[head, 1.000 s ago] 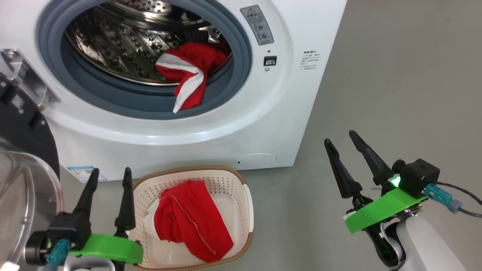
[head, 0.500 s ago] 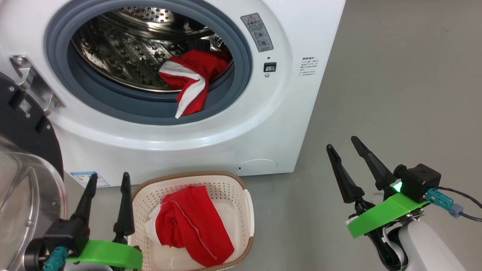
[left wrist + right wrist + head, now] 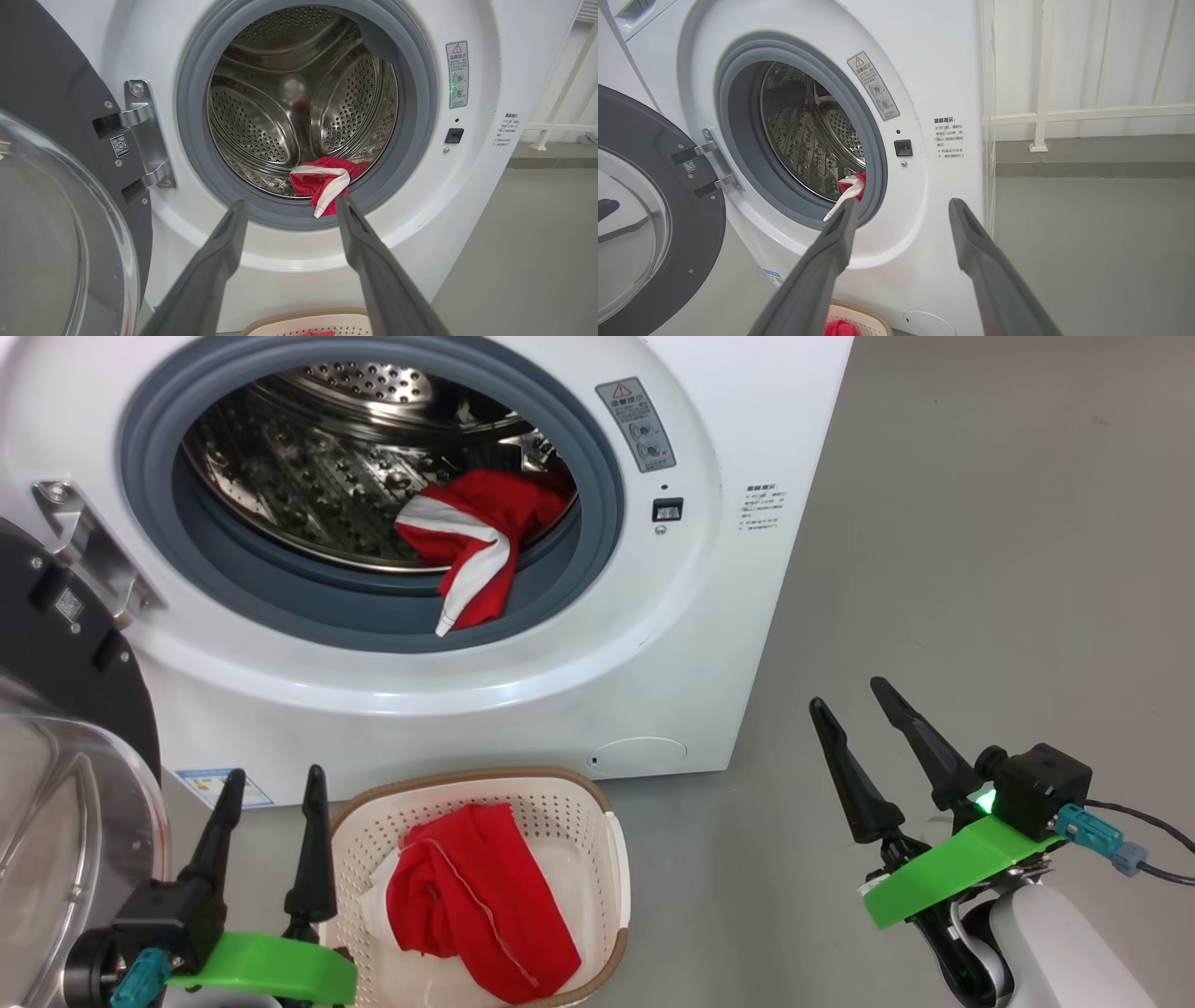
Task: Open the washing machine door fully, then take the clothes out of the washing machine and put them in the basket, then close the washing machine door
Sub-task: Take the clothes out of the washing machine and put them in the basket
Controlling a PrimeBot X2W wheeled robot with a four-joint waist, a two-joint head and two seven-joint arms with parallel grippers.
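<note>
Inside, perforated steel drum, crumpled red clothes

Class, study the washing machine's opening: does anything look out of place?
Yes. A red fabric garment with white stripes spills from the perforated steel drum over the grey-blue rubber gasket, so the black-rimmed glass door would likely trap it.

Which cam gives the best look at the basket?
Head view: the basket is nearly whole, seen from above, with a red garment inside. Left wrist view catches a strip of its rim at the bottom edge; right wrist view, a corner there.
</note>
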